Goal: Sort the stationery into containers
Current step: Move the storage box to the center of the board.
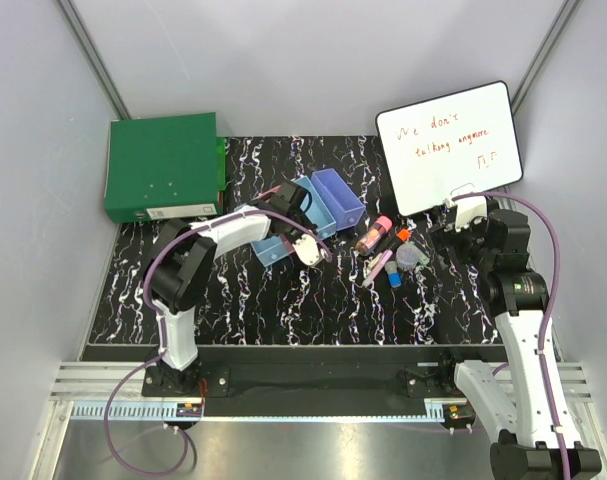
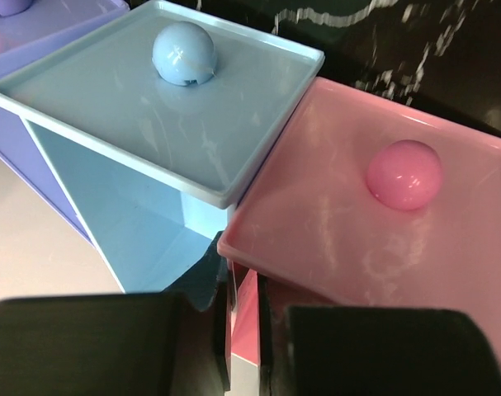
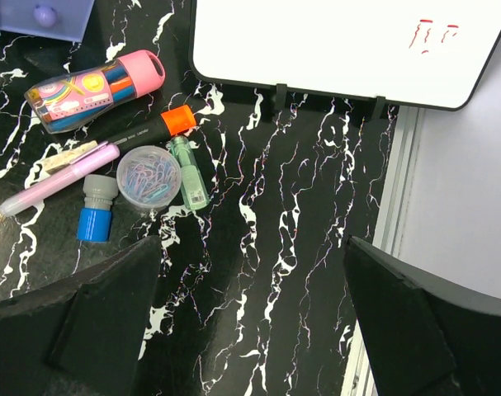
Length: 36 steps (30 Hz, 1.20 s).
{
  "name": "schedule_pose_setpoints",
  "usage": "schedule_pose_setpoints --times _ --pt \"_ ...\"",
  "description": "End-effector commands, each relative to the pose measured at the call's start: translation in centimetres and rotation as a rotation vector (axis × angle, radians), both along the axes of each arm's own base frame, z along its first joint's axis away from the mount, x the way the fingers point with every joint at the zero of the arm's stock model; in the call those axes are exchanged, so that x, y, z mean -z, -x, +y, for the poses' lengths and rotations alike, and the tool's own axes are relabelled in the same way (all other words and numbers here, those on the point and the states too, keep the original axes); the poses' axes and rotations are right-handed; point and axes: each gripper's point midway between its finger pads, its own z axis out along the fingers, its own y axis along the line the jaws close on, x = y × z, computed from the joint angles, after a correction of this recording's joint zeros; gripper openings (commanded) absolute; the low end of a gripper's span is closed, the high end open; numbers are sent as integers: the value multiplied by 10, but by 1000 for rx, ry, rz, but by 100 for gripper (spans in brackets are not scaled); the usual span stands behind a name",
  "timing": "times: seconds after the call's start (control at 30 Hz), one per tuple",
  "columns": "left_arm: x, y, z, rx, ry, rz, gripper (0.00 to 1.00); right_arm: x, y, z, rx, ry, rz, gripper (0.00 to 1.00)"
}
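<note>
Pinching a thin pink edge, the left pincer [image 2: 243, 334] is all but closed on the pink translucent plastic bin [image 2: 341, 223]. I judge this is to steady it. It stands in the joined row of small open-topped bins [image 1: 325, 208], touching the light blue bin [image 2: 143, 107].

The right pincer [image 3: 250, 272] hangs wide open and empty over the black marbled bench [image 3: 275, 206], just right of the stationery and poised for a pick. The stationery lies loose, well apart from the bins:
- pink-capped dark tube [image 3: 93, 82]
- orange-capped marker [image 3: 147, 128]
- pink marker [image 3: 56, 177]
- green stick [image 3: 188, 173]
- round tub of paper clips [image 3: 148, 177]
- small blue piece [image 3: 96, 216]
</note>
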Motion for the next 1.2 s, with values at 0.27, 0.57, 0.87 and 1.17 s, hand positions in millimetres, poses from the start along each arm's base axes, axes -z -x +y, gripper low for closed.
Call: schedule_pose_setpoints --times 0.27,0.57,0.87,1.17 --pt "49 -19 -4 334 -112 -73 0 -7 -10 -4 29 -3 -47 100" --pt "43 -8 -15 360 -38 -49 33 1 -9 -5 33 3 -40 100" --pt "39 8 -12 352 -5 -23 61 -2 -10 -5 38 -1 -53 100" --pt "5 3 -25 321 121 -91 61 -4 -9 -5 38 -4 -62 100"
